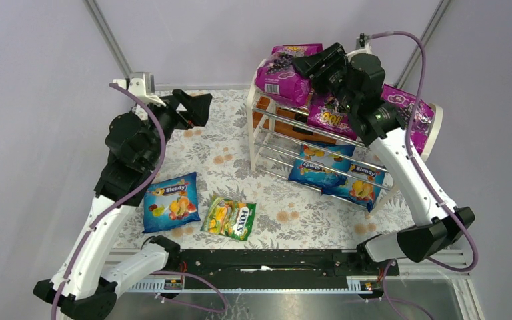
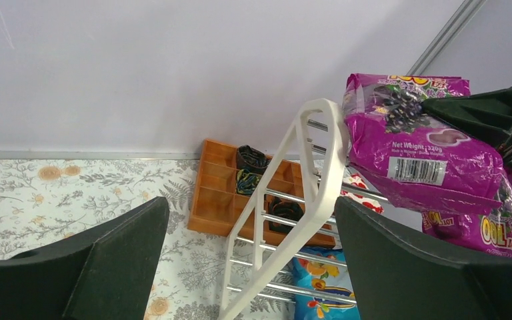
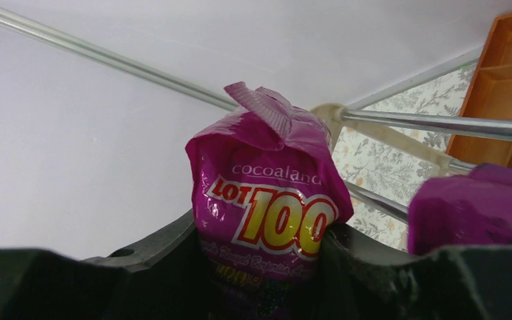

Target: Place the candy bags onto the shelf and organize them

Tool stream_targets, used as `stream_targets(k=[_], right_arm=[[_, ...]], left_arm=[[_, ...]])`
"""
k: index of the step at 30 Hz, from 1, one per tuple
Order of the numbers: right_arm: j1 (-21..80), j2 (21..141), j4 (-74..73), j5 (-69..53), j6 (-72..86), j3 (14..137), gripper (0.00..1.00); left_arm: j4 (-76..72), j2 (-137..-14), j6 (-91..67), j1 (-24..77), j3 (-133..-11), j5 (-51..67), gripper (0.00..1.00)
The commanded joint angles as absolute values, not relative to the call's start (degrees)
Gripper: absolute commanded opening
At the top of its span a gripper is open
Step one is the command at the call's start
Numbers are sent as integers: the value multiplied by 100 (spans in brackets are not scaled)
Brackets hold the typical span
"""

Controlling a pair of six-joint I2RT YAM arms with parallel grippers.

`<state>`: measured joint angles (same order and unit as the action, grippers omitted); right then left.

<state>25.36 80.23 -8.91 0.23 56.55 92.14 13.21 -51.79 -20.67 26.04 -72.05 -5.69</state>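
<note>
The right gripper (image 3: 263,240) is clamped on a glossy magenta candy bag (image 1: 281,77) printed "LOT 100". It holds the bag over the top tier at the left end of the small chrome-rod shelf with white plastic end panels (image 1: 259,127), which stands toward the far right corner of the counter (image 1: 227,143). The left gripper (image 1: 197,107) hangs wide open and empty near the far left corner.

The held bag is just inside the left end panel. The rods are thin and the pack is slick, so it may slide.

There seem to be three magenta bags, all at the top tier, though the arm hides part of them. At least two blue "Slendy" bags (image 1: 327,170) overlap on a lower tier. One more blue bag (image 1: 169,201) and one green-yellow "FOX'S" bag (image 1: 230,218) lie by the near edge, left of centre.
</note>
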Motion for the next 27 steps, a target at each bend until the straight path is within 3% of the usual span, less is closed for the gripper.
stream_targets(k=[1,15,21,27], right_arm=[[2482,8248,-590,-694,5815,9909,53],[2452,8886,-2753,-211,3977,11534,99],[2413,9285,-3540,-180,3407,12501,100],[2411,9176,-3650,-115,3127,12513,100]], left_arm=[[897,-5210,-2329,2470,-7157,-115,99],[849,-5181,-2329,2461,-7063,-26,99],[826,-5191,-2329,2459,-7041,134,99],[790,-5207,-2373,2443,-7017,226,99]])
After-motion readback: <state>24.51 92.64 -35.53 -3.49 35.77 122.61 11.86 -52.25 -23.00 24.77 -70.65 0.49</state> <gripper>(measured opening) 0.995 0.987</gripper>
